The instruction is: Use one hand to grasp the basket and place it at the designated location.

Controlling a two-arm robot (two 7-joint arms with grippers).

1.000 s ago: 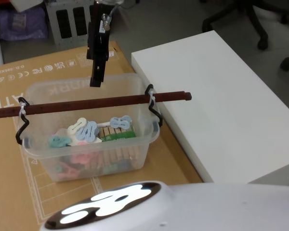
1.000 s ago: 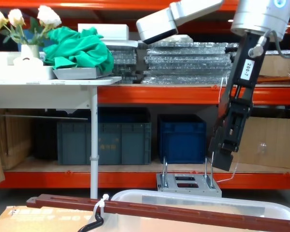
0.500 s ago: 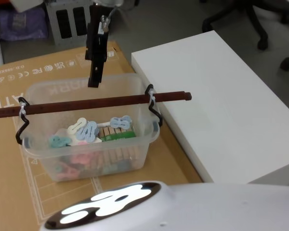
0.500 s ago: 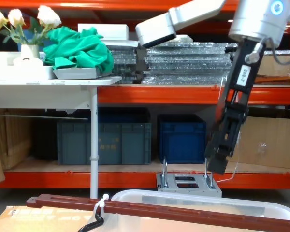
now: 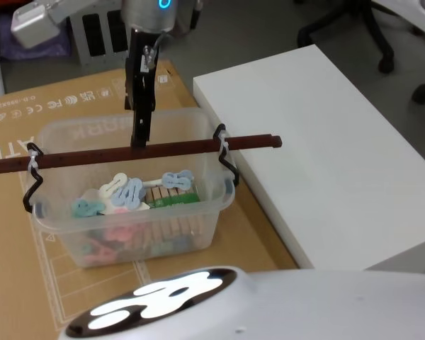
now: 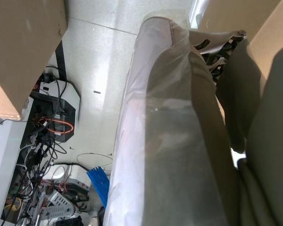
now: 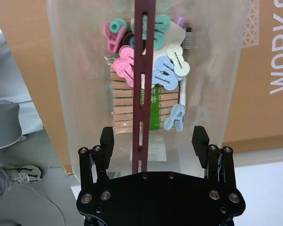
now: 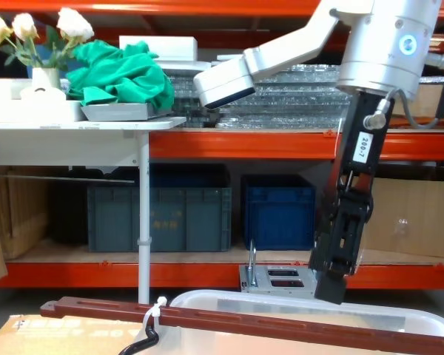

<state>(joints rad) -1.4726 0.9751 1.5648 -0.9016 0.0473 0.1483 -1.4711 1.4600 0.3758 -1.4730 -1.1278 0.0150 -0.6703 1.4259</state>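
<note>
The basket (image 5: pixel 78 244) is a clear plastic tub on brown cardboard, with colourful plastic pieces and wooden pegs inside. A long dark red-brown bar handle (image 5: pixel 92 157) spans its top, tied on with a white zip tie (image 5: pixel 224 146). My right gripper (image 5: pixel 138 140) hangs tip-down over the tub's far side, just at the bar. In the right wrist view the gripper (image 7: pixel 153 136) is open, its fingers on either side of the handle (image 7: pixel 142 70), with the basket (image 7: pixel 80 94) below. From the chest, the gripper (image 8: pixel 329 292) hovers just above the handle (image 8: pixel 281 325).
A white platform (image 5: pixel 326 142) lies right of the basket, the bar's end overhanging it. The cardboard sheet (image 5: pixel 57 106) extends left and behind. Beyond stand dark blue crates (image 8: pixel 163 218), a grey metal box (image 8: pixel 285 281) and orange shelving. Office chairs (image 5: pixel 354 28) sit far right.
My right gripper has come down and shifted slightly toward the handle, its tips now at bar level. The basket has not moved.
</note>
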